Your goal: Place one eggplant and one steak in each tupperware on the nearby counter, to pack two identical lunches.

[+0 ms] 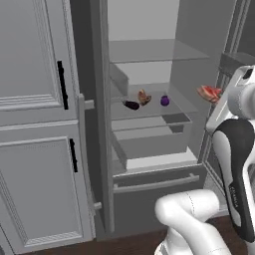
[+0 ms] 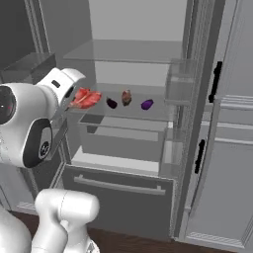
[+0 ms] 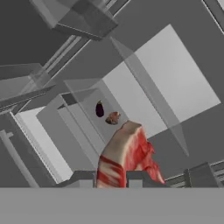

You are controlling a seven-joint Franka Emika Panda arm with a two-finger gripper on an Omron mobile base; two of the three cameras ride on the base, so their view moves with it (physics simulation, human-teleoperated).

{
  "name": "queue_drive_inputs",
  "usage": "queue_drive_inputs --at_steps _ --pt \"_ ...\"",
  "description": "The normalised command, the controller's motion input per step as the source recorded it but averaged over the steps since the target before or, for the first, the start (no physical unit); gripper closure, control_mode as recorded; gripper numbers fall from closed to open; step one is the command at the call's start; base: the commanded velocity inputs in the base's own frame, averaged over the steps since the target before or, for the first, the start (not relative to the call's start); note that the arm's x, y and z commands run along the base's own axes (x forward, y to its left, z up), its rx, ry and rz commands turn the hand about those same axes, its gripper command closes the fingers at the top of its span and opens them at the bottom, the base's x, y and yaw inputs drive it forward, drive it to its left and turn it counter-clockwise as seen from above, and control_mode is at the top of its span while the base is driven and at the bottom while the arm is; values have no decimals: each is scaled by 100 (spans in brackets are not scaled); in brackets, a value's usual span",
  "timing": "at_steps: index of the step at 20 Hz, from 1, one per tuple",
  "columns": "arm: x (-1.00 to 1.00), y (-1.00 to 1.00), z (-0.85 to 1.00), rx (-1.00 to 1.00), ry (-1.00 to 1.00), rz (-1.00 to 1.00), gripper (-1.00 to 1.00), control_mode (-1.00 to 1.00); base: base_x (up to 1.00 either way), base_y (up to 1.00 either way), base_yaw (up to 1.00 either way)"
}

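My gripper (image 3: 111,178) is shut on a red steak (image 3: 127,153), held in the air in front of the open fridge, out from its glass shelf (image 1: 149,110). The same steak (image 1: 209,93) shows at the right of the left base view, and at the left of the right base view as steak (image 2: 85,98) beside the hand. On the shelf lie a dark eggplant (image 1: 131,105), a second steak piece (image 1: 144,97) and a purple eggplant (image 1: 165,100). The hand view shows one eggplant (image 3: 99,109) and the shelf steak (image 3: 113,117). The tupperware and the counter are out of view.
The fridge stands open with its doors (image 1: 97,124) swung to both sides. Below the shelf are clear drawers (image 1: 149,142) and a closed freezer drawer (image 1: 159,185). Grey cabinet doors with black handles (image 1: 62,84) flank the fridge. Door bins (image 2: 178,89) hang on the right.
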Motion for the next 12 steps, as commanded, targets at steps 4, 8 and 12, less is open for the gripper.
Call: queue_drive_inputs --at_steps 4,8,12 --pt "0 0 0 0 0 0 100 100 -100 9 1" --pt "0 0 0 0 0 0 100 100 -100 7 3" --pt "0 0 0 0 0 0 100 100 -100 0 0"
